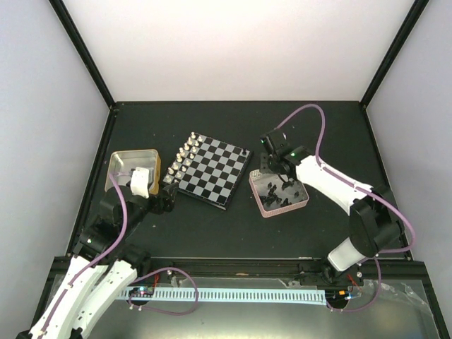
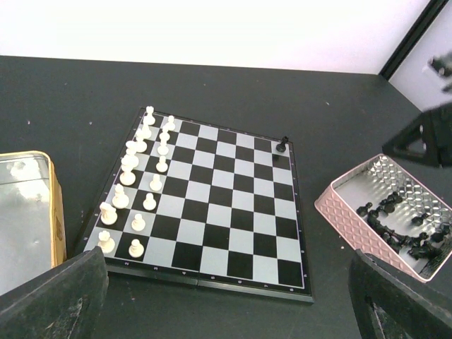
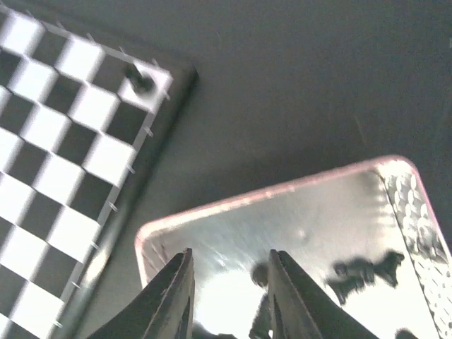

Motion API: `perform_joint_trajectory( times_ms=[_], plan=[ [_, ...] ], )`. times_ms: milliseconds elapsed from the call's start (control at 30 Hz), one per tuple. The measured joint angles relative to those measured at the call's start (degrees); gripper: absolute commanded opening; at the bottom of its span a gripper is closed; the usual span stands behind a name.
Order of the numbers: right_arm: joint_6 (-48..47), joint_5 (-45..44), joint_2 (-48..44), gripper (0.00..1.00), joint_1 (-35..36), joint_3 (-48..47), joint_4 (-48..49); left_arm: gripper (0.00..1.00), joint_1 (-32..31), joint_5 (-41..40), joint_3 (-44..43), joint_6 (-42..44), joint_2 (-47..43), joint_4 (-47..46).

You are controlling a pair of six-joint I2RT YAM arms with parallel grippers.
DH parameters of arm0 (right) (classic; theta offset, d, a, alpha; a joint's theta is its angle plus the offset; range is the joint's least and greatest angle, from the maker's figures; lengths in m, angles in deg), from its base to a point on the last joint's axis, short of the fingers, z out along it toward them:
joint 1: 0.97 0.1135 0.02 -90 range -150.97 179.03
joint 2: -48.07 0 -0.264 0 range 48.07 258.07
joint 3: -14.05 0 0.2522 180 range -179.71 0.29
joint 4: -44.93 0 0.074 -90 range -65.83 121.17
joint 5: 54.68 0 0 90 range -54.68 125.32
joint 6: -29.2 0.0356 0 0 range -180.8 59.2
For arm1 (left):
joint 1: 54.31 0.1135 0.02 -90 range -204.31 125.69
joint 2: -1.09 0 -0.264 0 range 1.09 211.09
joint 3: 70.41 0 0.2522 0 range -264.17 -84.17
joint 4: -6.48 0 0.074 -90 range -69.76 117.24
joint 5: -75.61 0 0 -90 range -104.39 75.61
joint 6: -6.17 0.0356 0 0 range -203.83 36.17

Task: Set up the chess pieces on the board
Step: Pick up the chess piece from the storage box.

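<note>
Board point(image 1: 207, 169): small black-and-silver check, thin dark rim, lying flat on the dark worktop point(image 1: 233, 233), turned slightly askew to the arms.
Black chess pieces point(image 2: 399, 226): most lie loose in a jumble inside the pink-rimmed tin point(image 1: 263, 206), mainly toward its right end.
Placed black piece point(image 2: 282, 145): one stands upright on a far corner square of the board, on the side nearest the pink tin. It also shows in the right wrist view.
Silver pieces point(image 2: 134, 191): upright in two files along the board's left edge, one per square.
Pink-rimmed tin position: just beside the board's right edge, apart from it, with a mirror-bright floor and an embossed inner wall.
Gold-rimmed tin point(image 1: 116, 159): left of the board, near its left edge. Its floor is shiny, and what lies in it is too blurred to name.
Right end effector point(image 3: 227, 282): hangs over the far-left corner of the pink tin, pointing down into it. The fingers point(image 3: 176, 296) stand a little apart with bright tin floor showing through the gap, and nothing is seen caught between them. A dark shape sits against the inner side of one finger; I cannot tell whether it is a piece or a reflection.
Left end effector point(image 1: 168, 198): low over the worktop at the board's near-left corner, facing across the board. Its jaws are spread wide, the fingers point(image 2: 60, 300) at the edges of the wrist view, holding nothing.
</note>
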Motion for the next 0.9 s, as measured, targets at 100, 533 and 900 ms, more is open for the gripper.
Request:
perform_joint_trajectory(
  times_ms=[100,533,900],
  plan=[
    [0.09,0.46,-1.25,0.35,0.00,5.05,-0.11,0.99,0.00,-0.22,0.00,-0.02,0.02,0.02],
    [-1.31,3.52,4.46,0.24,0.00,10.47,1.79,0.99,0.00,-1.46,0.02,-0.11,0.70,0.39],
    [-1.51,2.95,7.72,0.13,0.00,10.14,2.43,0.99,0.00,-1.46,0.02,-0.11,0.57,0.42]
  ],
)
